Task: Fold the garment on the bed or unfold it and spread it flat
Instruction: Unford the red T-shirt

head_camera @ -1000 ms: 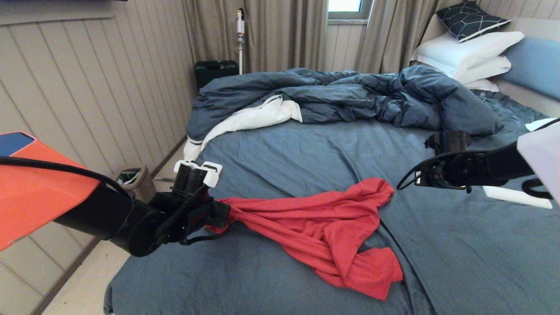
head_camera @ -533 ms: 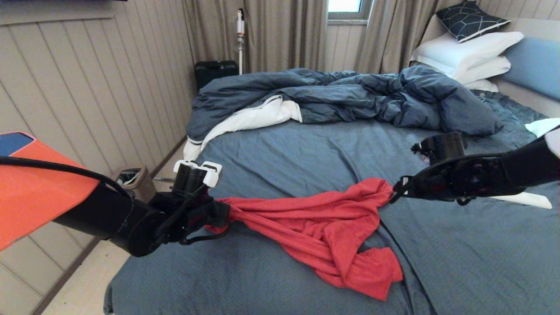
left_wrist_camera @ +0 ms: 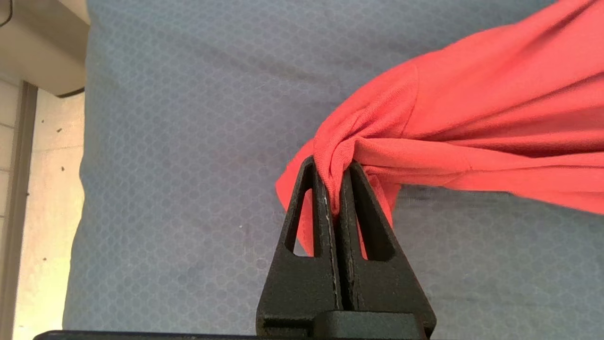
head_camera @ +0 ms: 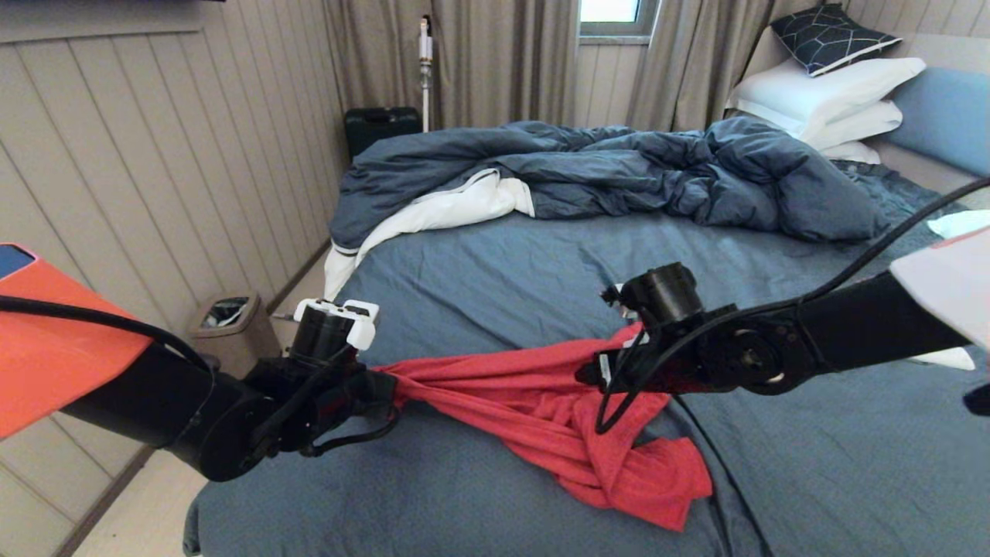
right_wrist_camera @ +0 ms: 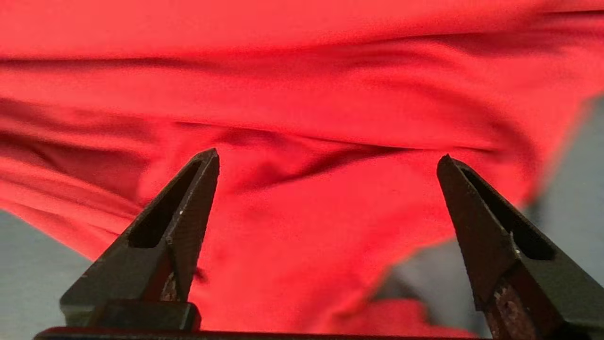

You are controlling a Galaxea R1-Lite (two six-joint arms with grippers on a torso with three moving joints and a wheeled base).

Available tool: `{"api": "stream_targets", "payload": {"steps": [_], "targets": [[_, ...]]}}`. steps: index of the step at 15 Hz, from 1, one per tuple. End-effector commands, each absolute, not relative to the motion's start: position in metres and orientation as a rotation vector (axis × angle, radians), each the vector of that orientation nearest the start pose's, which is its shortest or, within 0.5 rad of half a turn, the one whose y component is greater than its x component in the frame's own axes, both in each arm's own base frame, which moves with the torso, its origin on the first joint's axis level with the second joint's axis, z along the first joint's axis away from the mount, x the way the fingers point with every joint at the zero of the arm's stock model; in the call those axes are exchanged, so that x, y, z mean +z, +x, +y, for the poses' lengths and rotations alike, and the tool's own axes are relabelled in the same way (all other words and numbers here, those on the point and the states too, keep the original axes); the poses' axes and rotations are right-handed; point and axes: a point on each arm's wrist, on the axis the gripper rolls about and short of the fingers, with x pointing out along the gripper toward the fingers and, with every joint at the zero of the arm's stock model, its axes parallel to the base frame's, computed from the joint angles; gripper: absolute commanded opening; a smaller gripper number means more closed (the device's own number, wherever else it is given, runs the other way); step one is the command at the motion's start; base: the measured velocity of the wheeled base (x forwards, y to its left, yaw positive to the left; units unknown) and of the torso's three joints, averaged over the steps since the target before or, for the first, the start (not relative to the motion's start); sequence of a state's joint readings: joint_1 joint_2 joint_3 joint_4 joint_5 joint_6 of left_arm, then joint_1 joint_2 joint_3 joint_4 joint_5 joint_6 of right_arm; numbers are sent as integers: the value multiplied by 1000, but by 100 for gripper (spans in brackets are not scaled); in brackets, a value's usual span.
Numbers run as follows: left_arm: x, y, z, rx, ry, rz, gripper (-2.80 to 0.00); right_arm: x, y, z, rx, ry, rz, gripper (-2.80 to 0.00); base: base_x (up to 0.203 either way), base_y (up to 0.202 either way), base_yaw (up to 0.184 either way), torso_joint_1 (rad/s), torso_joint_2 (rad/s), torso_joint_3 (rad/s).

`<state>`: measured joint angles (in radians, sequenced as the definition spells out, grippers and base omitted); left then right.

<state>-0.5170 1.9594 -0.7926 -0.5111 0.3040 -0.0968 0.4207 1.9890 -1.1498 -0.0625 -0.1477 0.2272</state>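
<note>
Now the right gripper (head_camera: 595,377) has swung in from the right side of the wide bed with its blue-grey fitted sheet (head_camera: 495,263) and hovers low over the middle of the bright red thin-jersey T-shirt (head_camera: 541,394), where a second ago it hung well clear to the right. Its jaws have spread wide apart and hold nothing; in the right wrist view red cloth fills the gap between them. The left gripper (left_wrist_camera: 336,189) stays clamped on a bunched fold at the shirt's left end, near the bed's left edge. The shirt lies on the near half of the sheet, twisted into a rope from that grip, with a crumpled heap at its near right. Likely the right arm is lining up a second hold, so the two could then pull the cloth out flat.
</note>
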Motion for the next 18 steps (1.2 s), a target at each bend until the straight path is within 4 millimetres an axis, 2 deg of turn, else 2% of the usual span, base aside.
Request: {"api": "stream_targets", "payload": {"steps": [1,4,6,9,13,14,18], "targets": [[85,291,-157,-173,167,608,-280,110,340,164,201,-17,794,0,0,0,0,0,0,0],[85,292,-158,-172,156,607,-280,109,335,179,233,-25,796,0,0,0,0,0,0,0],[84,292,-158,-174,154,609,-280,109,330,180,238,-28,803,0,0,0,0,0,0,0],[83,293,-158,-174,156,610,-280,105,301,166,228,-47,858,0,0,0,0,0,0,0],[82,294,-159,-174,157,613,-280,98,290,154,195,-60,889,0,0,0,0,0,0,0],[82,294,-159,-174,156,610,-280,98,291,154,188,-62,886,-280,0,0,0,0,0,0],[83,295,-159,-176,154,608,-280,101,298,153,176,-53,867,-280,0,0,0,0,0,0]]}}
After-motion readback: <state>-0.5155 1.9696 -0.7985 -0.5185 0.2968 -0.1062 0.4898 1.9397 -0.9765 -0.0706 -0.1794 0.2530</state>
